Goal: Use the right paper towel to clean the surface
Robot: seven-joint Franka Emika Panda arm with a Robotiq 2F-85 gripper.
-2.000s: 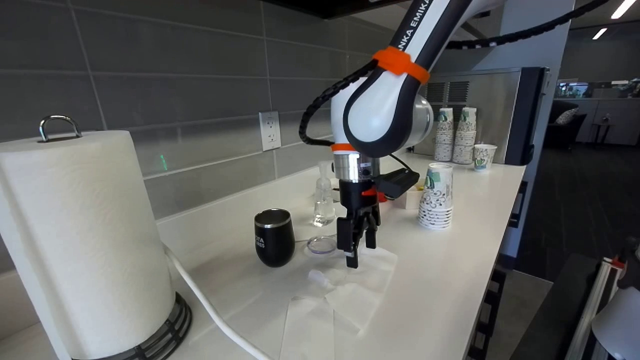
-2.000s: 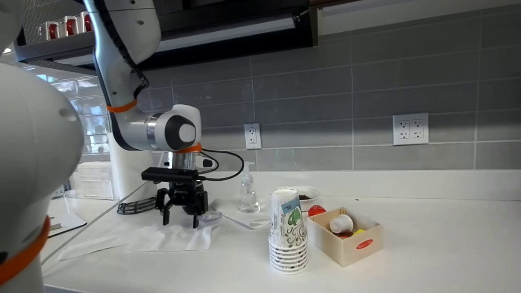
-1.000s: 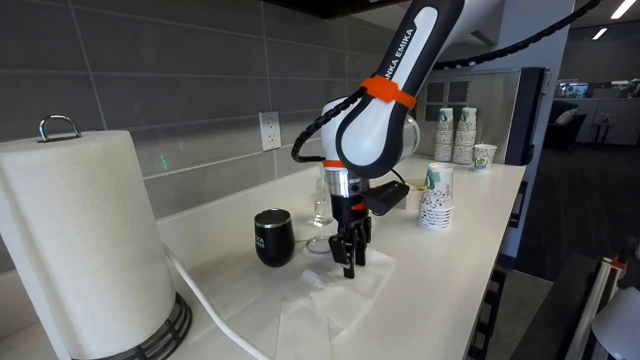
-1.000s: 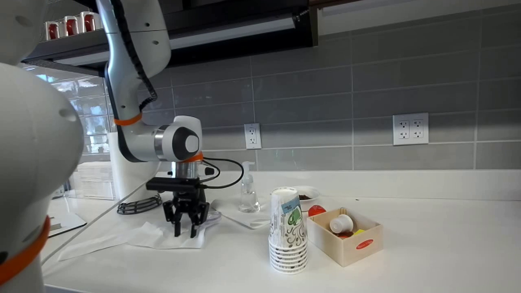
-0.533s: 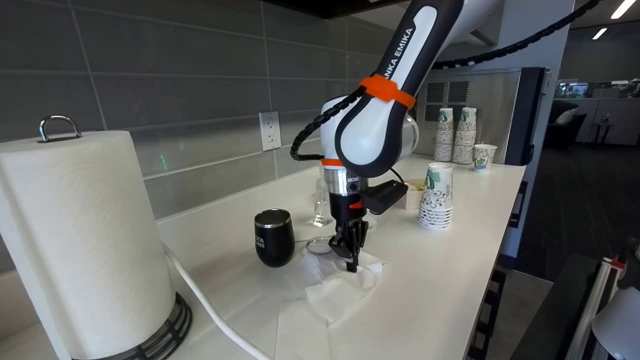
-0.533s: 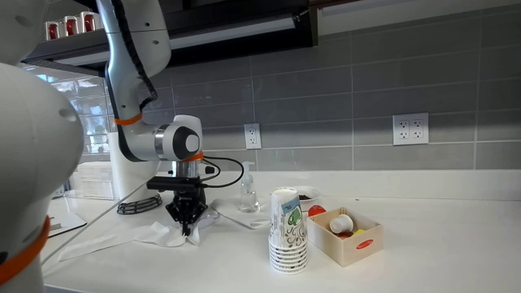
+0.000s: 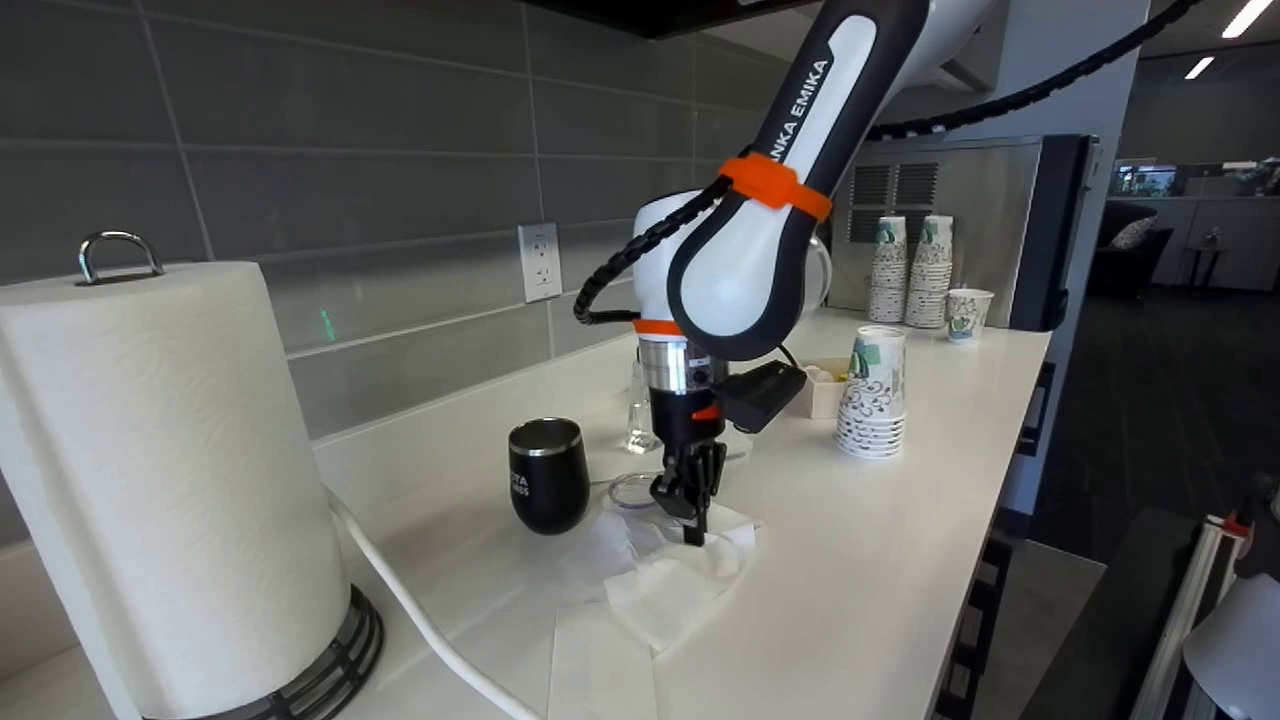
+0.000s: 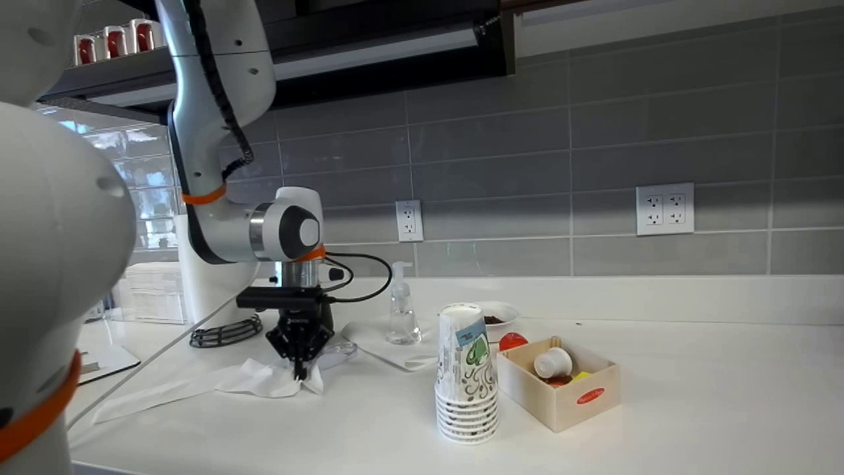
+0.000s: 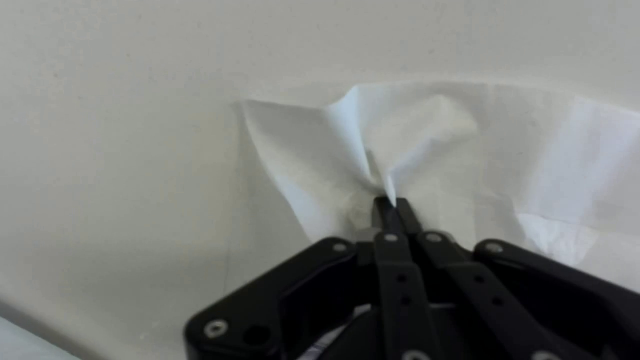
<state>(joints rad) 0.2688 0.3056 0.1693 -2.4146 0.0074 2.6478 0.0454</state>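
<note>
The right paper towel (image 9: 425,115) is white and lies bunched on the surface (image 9: 125,150), the off-white countertop. My gripper (image 9: 392,202) points straight down and is shut on it, with a fold pinched between the fingertips and creases fanning outward. In both exterior views the fingertips of the gripper (image 7: 694,540) are low at the counter, amid the raised folds of the towel (image 7: 660,600). Another flat paper towel (image 8: 151,399) extends beside it and partly meets or overlaps it; the exact join is unclear.
A black tumbler (image 7: 548,480) and a clear lid (image 7: 633,490) stand close to the gripper. Nearby are a soap bottle (image 8: 402,316), a stack of paper cups (image 8: 467,376), a wooden box (image 8: 583,399), a paper towel roll (image 7: 170,480) and a white cable (image 7: 430,620).
The gripper came down onto the towel and its jaws closed, gathering the sheet into folds. Over the last half second, gripper and towel shifted slightly toward the paper towel roll.
</note>
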